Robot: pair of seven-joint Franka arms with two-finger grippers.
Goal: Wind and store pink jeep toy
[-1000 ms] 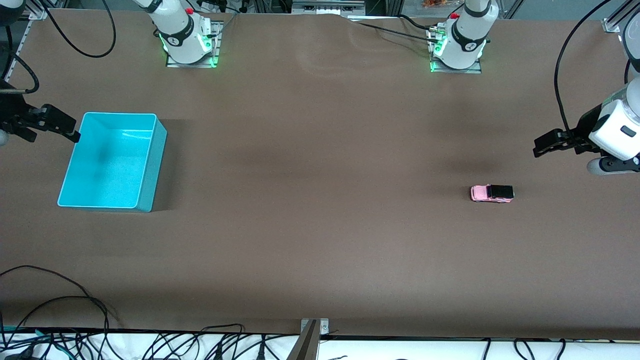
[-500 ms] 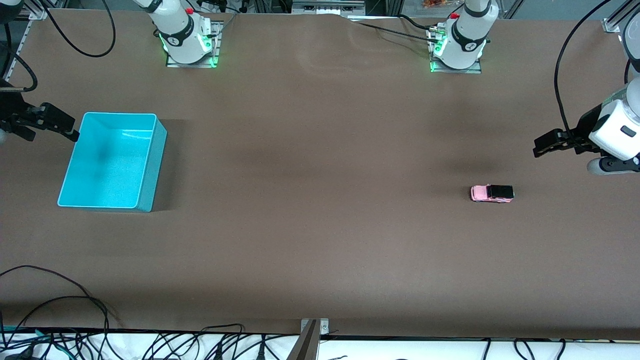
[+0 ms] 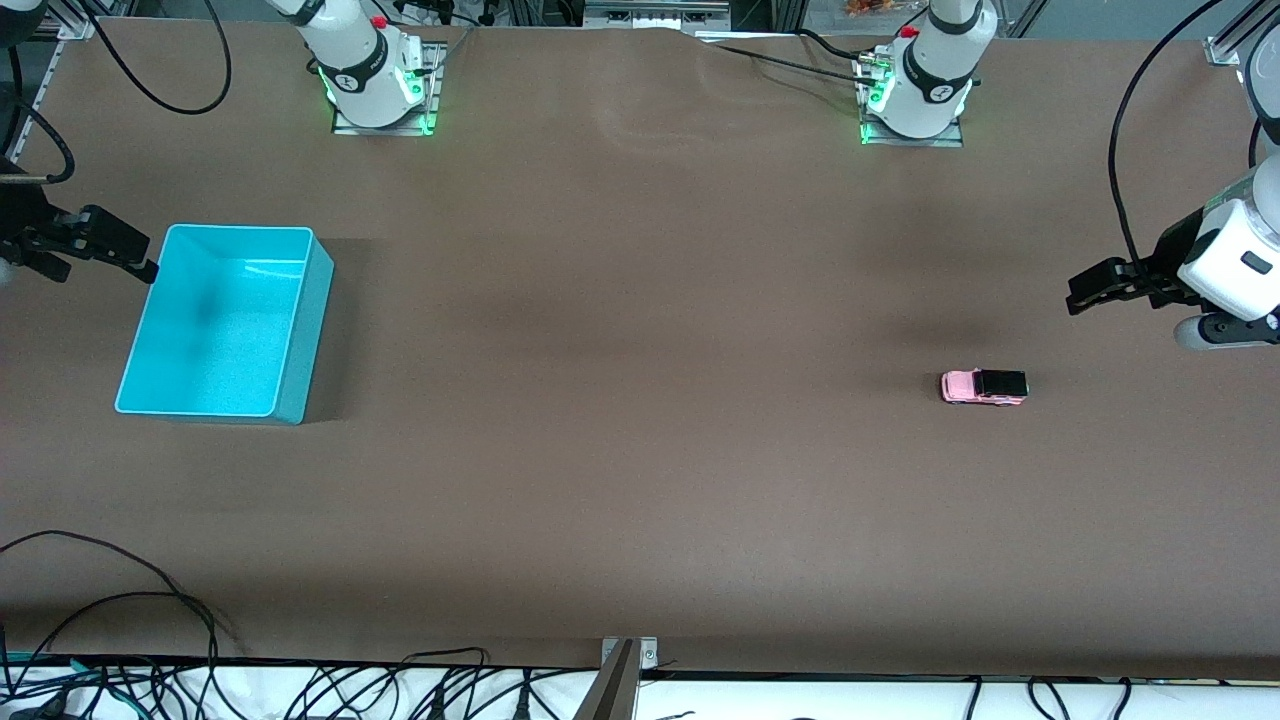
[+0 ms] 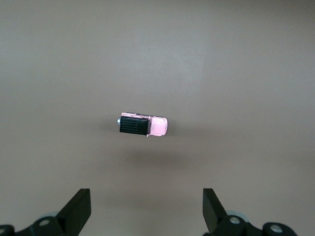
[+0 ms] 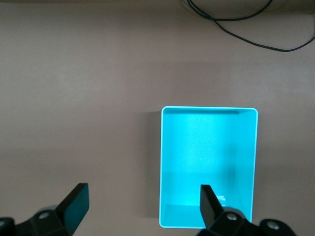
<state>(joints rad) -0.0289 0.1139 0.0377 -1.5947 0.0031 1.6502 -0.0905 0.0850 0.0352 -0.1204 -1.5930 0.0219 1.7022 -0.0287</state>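
Toward our left arm's end of the table, pink jeep toy (image 3: 984, 386) alone, our left gripper (image 3: 1082, 290) released above it, right gripper (image 3: 135, 256) released beside turquoise bin (image 3: 300, 340), both waiting.

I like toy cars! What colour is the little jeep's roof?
Black, on the pink jeep toy; the left wrist view shows it best.

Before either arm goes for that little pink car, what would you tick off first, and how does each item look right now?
1. Pink jeep toy upright on its wheels, alone on the table: ok.
2. Left gripper open, holding nothing, up over the table at the left arm's end: ok.
3. Right gripper open, holding nothing, beside the turquoise bin: ok.
4. Bin empty, ready for the jeep: ok.
5. Jeep already wound: cannot tell.
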